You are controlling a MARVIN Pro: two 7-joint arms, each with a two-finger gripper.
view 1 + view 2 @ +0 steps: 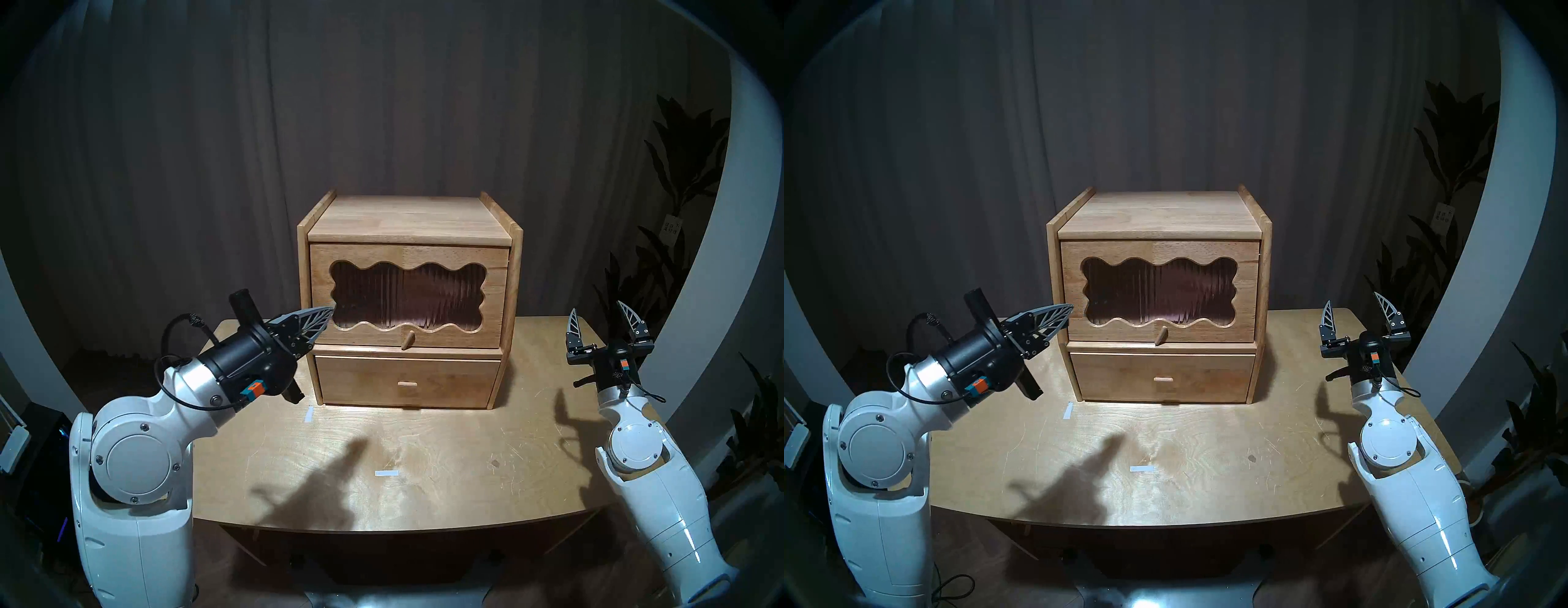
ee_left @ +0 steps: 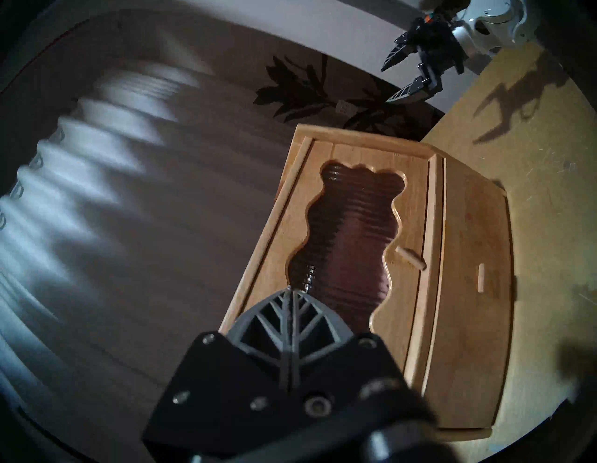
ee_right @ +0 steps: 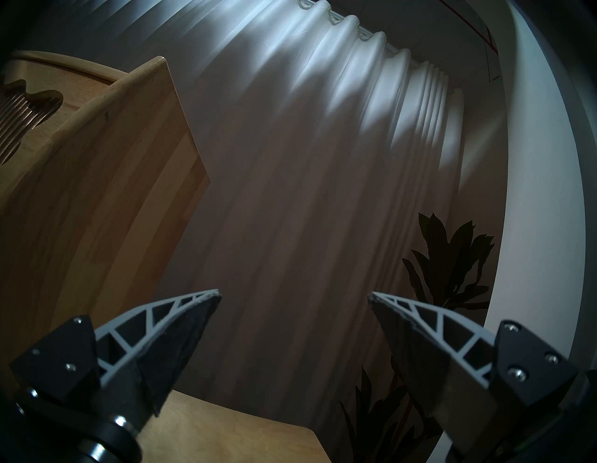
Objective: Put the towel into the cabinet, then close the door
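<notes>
- In the head views, we see the cabinet [image 1: 407,297] at the centre of the table [image 1: 424,467], its door [image 1: 409,331] down flat against the front; the towel is not clearly visible, only a reddish blur behind the ribbed glass.
- Our left gripper [image 1: 326,316], at centre left, has its fingers pressed together on nothing, tip near the door's left edge.
- Our left wrist view alone shows the peg knob [image 2: 410,258] and drawer pull [image 2: 481,278] side-on.
- Our right gripper [image 3: 294,296] gapes wide and empty at the right; its own view shows only the cabinet's side, curtain [image 3: 307,161] and plant [image 3: 452,258].
</notes>
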